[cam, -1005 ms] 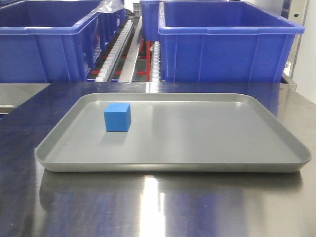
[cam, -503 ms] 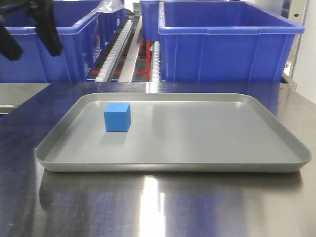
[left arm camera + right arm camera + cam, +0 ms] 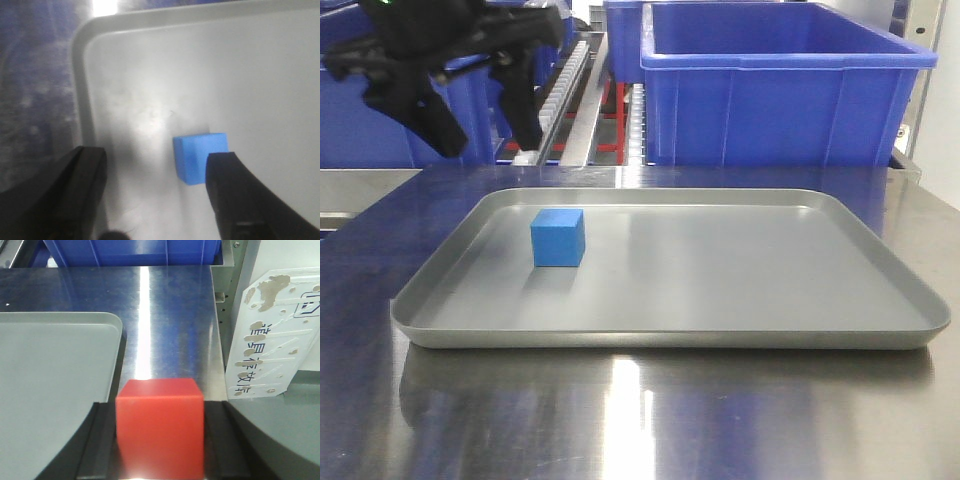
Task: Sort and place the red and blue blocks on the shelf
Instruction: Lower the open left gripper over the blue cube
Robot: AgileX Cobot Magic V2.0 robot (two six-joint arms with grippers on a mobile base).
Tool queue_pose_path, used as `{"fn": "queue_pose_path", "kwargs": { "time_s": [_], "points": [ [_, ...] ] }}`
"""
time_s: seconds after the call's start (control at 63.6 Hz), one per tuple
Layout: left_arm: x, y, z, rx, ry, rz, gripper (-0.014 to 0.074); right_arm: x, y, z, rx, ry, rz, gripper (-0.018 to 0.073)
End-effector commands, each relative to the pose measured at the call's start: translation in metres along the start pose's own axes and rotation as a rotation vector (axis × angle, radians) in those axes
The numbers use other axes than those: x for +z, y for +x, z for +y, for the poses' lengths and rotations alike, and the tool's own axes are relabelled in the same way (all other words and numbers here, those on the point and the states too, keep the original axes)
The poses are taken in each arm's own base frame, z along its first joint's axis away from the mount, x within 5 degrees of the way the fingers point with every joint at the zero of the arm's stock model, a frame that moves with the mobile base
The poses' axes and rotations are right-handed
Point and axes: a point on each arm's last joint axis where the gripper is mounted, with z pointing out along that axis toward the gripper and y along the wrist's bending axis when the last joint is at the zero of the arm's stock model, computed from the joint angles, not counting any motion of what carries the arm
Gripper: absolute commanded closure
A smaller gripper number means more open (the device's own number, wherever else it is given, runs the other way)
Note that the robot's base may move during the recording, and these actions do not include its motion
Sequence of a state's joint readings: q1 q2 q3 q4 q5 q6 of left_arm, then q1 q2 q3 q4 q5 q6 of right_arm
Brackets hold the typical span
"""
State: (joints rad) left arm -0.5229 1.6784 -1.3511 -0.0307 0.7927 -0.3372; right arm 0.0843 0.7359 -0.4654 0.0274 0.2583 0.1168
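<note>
Exterior front-facing view lets us begin with the biggest things: the shelf (image 3: 570, 80) with its white rollers and the blue bins (image 3: 780, 90) stand behind the left pincer (image 3: 490, 140). Below the left pincer lies the steel table (image 3: 620, 420), and on it the grey tray (image 3: 670, 338).

What has changed is the left pincer itself. One second ago it was not in this view at all. Half a second ago only its fingers showed at the upper left corner. Now it hangs over the far left corner of the tray, released, with its jaws wide apart.

The blue block (image 3: 558, 238) has not moved. It lies on the tray, below the left pincer and a little toward the camera. In the left wrist view it sits ahead of the open fingers, closer to one finger than to the other, and nothing touches it.

The right pincer (image 3: 160, 440) is clenched on the red block (image 3: 160, 425), which sits between its fingers, over the table just beside the tray edge.

We judge that the left arm is starting its approach to pick up the blue block, and that neither block is on the shelf yet.
</note>
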Motion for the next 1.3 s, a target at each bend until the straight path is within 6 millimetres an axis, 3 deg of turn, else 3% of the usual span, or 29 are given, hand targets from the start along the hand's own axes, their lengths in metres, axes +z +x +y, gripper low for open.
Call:
{"fn": "queue_pose_path", "kwargs": {
  "time_s": [0.0,0.534,1.288],
  "points": [
    [-0.019,-0.011,-0.014,-0.002,0.057,-0.113,0.0114,-0.005,-0.016,0.001,-0.016,-0.006,-0.11,0.0502],
    [0.007,-0.001,-0.043,0.043,0.067,-0.107,0.0114,-0.005,-0.016,0.001,-0.016,-0.006,-0.11,0.0502],
    [0.04,0.001,-0.046,0.03,0.013,-0.062,0.0114,-0.005,-0.016,0.001,-0.016,-0.006,-0.11,0.0502]
  ]
}}
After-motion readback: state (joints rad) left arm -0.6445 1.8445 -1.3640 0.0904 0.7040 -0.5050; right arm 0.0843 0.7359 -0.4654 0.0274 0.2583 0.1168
